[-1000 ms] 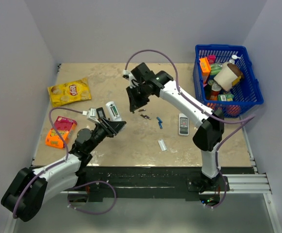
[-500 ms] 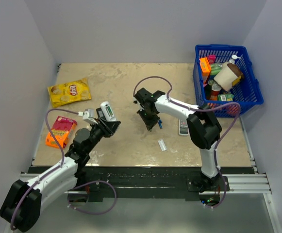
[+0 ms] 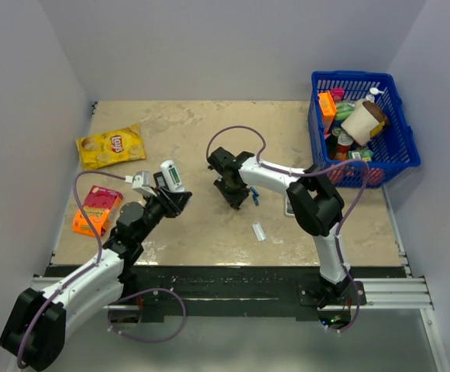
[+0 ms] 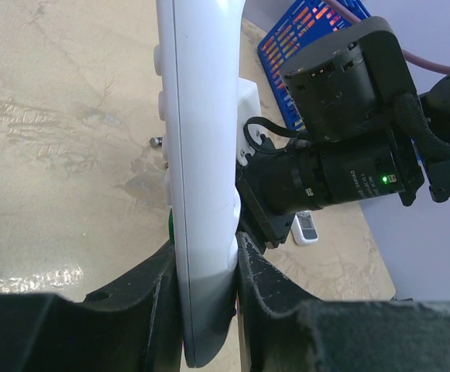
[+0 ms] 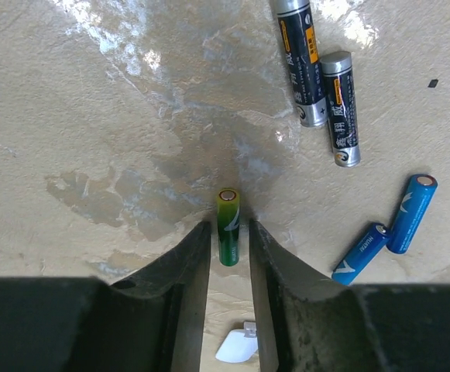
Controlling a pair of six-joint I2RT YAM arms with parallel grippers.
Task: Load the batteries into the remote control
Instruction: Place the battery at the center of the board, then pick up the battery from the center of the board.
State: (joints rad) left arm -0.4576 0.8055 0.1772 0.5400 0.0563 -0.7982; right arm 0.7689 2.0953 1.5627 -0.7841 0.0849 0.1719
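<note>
- At the far left nothing has shifted; the yellow crisp bag (image 3: 110,147) and the orange and pink packets (image 3: 97,209) lie where they lay a second ago.
- The left claw (image 4: 207,260) stays clamped on the remote control (image 4: 201,116), holding it on end above the counter (image 3: 178,124); it has drifted only a touch leftward; a speck of green at the remote's far edge may be a cell already seated, but I cannot tell.
- The real change is the right claw (image 5: 228,232); a second ago it hung high over mid-counter, and now it is down at the surface; its jaws stand slightly apart, straddling one green battery (image 5: 228,213) that lies flat, with a thin gap on each side; nothing is gripped yet.
- I read this as the pick-up of a cell; closing and lifting come next, then carrying it across to the waiting remote.
- To the right lie two dark cells (image 5: 300,62) and two blue cells (image 5: 410,213); a small white piece (image 3: 259,231) sits nearer the arms; a full blue basket (image 3: 356,76) stands at the far right.
- The counter is beige, marbled and glossy; plain pale walls close it on three sides.
</note>
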